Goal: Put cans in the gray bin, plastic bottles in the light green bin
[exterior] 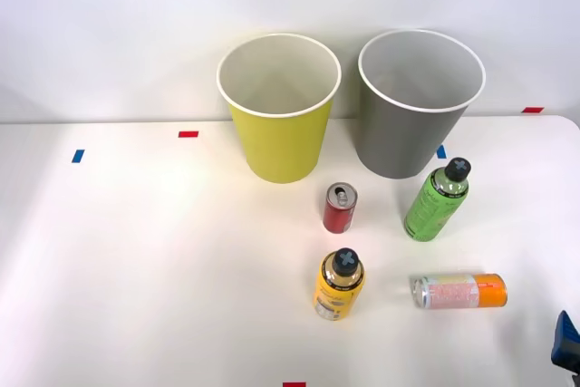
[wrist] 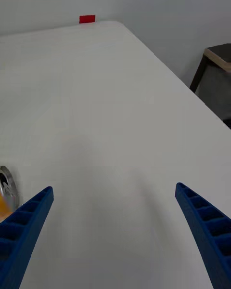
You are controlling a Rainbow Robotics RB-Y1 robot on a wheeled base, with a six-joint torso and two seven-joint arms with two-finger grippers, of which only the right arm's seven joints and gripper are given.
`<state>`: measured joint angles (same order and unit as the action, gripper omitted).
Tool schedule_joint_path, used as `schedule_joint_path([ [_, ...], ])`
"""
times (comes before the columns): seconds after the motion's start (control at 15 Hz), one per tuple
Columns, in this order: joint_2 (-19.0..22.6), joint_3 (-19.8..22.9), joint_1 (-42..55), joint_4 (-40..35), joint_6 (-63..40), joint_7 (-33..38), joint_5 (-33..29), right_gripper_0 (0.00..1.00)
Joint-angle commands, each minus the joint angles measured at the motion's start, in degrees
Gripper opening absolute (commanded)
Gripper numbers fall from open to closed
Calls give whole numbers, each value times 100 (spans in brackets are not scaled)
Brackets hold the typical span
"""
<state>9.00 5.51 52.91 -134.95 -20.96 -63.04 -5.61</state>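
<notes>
The slim orange-and-pale-pink metal drink can [exterior: 459, 292] lies on its side on the white tabletop [exterior: 136, 260], toward the right edge. Its long axis runs across the table, with the silver bottom toward the left and the orange end toward the right edge. The short red metal can [exterior: 340, 208] stands upright near the middle, silver top up, just in front of the gap between the two bins. The yellow-orange plastic bottle with a label [exterior: 339, 285] stands upright nearer the front edge, black cap up; the bright green plastic bottle [exterior: 437, 200] stands upright in front of the gray bin, close to its base.

The large round yellow-green bin [exterior: 279, 108] and the large round gray bin [exterior: 419, 101] stand side by side at the far edge, mouths up, the gray one nearer the right edge.

The front view shows all of this, but of the right gripper [exterior: 566, 342] only a blue tip at the front right corner. The wrist view shows that right gripper [wrist: 115, 231] with its ribbed blue fingers [wrist: 26, 226] spread wide apart and holding nothing, over bare tabletop, with a silver can top [wrist: 7, 187] beside one finger. A red tape mark [wrist: 87, 19] sits at the table's far edge there.
</notes>
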Motion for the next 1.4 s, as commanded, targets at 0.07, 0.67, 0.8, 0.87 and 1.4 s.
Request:
schedule_joint_path([
  [0.07, 506, -472, -430, -1016, -2061, 1206, -1065, 81],
  [0.67, 1350, -956, -1362, -1016, -3994, 4265, -1135, 78],
  [0.8, 1508, -964, -1529, -1051, -4381, 5038, -687, 78],
  [0.87, 1570, -964, -1617, -1113, -4627, 5434, -467, 78],
  [1.4, 2273, -1307, -2636, -1183, -5910, 7851, 825, 78],
])
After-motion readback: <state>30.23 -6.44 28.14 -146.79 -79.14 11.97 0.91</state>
